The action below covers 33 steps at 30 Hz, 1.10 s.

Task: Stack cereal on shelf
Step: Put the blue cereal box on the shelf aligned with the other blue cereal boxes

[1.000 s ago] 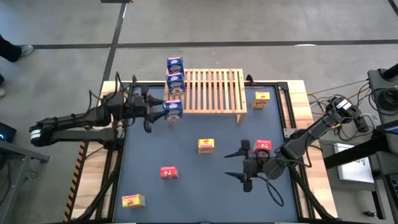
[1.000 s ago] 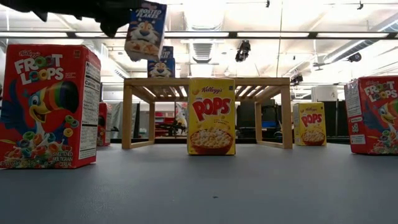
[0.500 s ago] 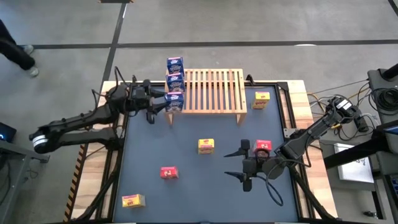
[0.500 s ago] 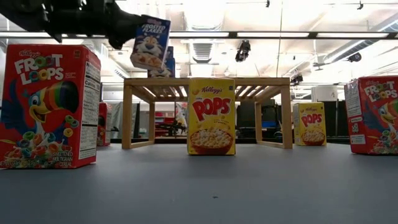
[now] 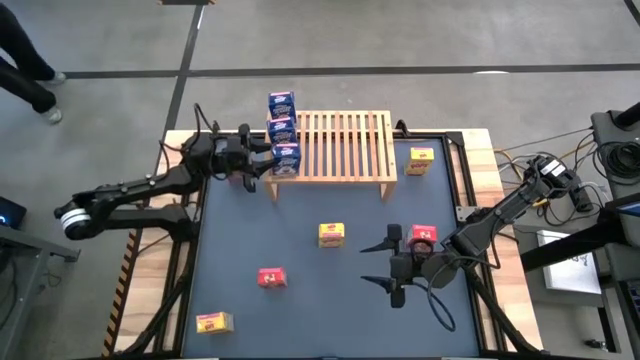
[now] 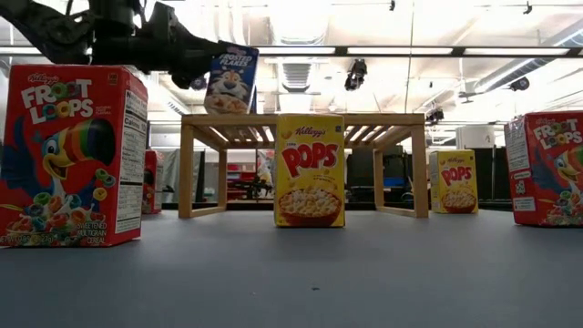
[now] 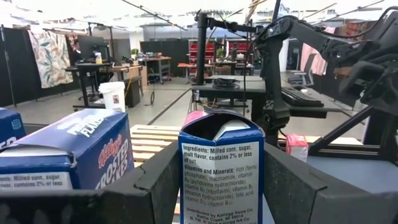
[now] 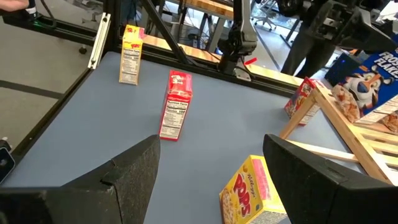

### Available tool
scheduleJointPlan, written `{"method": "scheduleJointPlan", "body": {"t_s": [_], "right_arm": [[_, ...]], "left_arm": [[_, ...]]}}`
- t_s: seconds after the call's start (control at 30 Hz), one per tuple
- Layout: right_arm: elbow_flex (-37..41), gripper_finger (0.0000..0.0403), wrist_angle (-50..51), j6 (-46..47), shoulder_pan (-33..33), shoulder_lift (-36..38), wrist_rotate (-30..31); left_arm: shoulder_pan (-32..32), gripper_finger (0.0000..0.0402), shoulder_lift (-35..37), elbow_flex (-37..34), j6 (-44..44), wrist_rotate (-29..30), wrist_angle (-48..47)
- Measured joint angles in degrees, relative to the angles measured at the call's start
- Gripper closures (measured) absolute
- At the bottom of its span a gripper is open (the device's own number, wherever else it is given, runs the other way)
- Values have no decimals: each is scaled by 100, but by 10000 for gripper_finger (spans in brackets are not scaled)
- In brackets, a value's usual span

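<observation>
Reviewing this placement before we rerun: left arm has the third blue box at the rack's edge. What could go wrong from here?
1. The left gripper holds the blue box right at the shelf's left end; released there, it may overhang and tip off.
2. Another blue box stands close behind it, so a further push could knock that one.
3. In the low view the held box looks tilted, so it may land on an edge.

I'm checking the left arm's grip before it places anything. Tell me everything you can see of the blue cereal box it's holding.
The blue cereal box is small printed cardboard, a Frosted Flakes front in the low view, an ingredients panel toward the wrist camera. It stands about upright between the fingers of the left gripper, at the left end of the shelf, beside another blue box. Whether it touches the slats is unclear.
</observation>
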<state>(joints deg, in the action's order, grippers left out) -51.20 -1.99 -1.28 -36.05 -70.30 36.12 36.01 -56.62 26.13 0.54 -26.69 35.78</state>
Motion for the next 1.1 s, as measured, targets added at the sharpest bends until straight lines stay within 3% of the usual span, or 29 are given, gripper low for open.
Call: {"method": "scheduleJointPlan", "body": {"t_s": [0.3,0.47,1.1], "right_arm": [[0,129,8,-2,0,0,0],[0,129,45,-2,0,0,0],[0,129,45,-28,63,0,-2]], "left_arm": [[398,222,-146,0,87,-361,-3],[607,233,-72,-2,256,-870,-88],[782,247,-72,0,128,-1016,-187]]}}
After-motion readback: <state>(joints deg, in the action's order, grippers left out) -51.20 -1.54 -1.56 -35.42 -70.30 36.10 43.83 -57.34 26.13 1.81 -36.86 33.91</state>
